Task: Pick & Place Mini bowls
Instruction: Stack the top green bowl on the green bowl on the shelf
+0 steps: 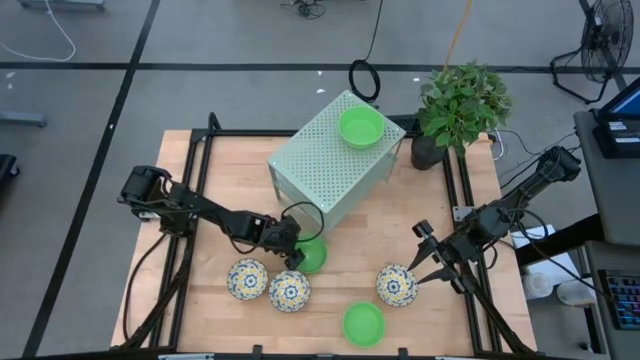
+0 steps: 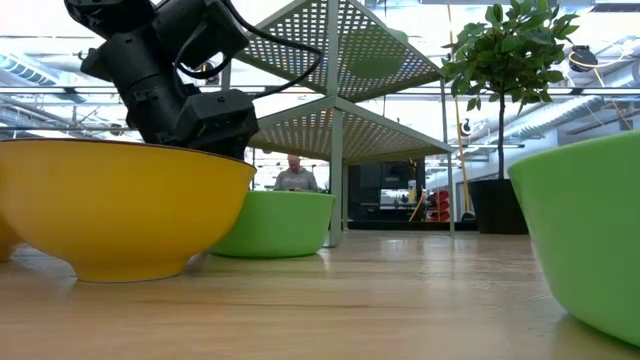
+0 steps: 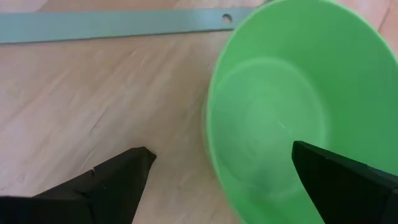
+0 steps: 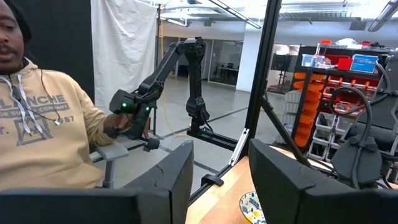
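While the left gripper [image 1: 292,254] sits low over the table [image 1: 400,220] just in front of the perforated box [image 1: 330,160], its fingers [image 3: 106,183] are spread apart around the rim of a green bowl [image 1: 311,254], one outside the wall and one over the hollow, not yet closed on it

Item, green bowl at the left gripper: upright on the wood, close to the box's front edge; the left wrist view shows its hollow [image 3: 280,118] between the two dark fingers

Item, second green bowl [image 1: 361,127]: resting on top of the perforated box, near the box's far right corner

Item, third green bowl [image 1: 363,324]: on the table near the front edge, apart from the others

Item, three floral bowls: two touching or nearly touching at front left [image 1: 247,279] [image 1: 289,291], just in front of the left gripper; one [image 1: 397,285] at front right, just beside the right gripper

Item, right gripper [image 1: 428,256]: raised near the table's right side, fingers parted and holding nothing, pointing towards the nearby floral bowl

Item, potted plant [image 1: 455,110]: at the far right corner of the table

Item, person in a tan hooded top [image 4: 43,137]: seated beyond the table, seen in the right wrist view
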Robot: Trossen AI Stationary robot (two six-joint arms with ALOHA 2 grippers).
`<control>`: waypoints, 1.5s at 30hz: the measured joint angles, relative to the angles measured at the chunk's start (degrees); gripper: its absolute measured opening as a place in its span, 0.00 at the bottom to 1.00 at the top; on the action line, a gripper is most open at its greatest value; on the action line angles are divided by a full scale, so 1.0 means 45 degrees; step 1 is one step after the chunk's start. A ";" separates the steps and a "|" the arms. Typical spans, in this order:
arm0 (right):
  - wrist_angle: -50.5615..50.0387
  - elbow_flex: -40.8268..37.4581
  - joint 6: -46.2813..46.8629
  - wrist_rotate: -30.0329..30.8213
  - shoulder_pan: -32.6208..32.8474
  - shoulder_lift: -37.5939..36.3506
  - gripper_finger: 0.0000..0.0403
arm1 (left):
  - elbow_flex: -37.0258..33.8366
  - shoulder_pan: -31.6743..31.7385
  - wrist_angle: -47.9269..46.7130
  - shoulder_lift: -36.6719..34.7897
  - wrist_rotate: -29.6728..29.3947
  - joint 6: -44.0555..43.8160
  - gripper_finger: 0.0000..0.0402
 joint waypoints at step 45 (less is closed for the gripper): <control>-0.0010 0.0000 0.0005 0.0000 0.0000 0.0010 0.35 | -0.0077 -0.0567 -0.0423 0.0073 -0.1131 0.1680 0.16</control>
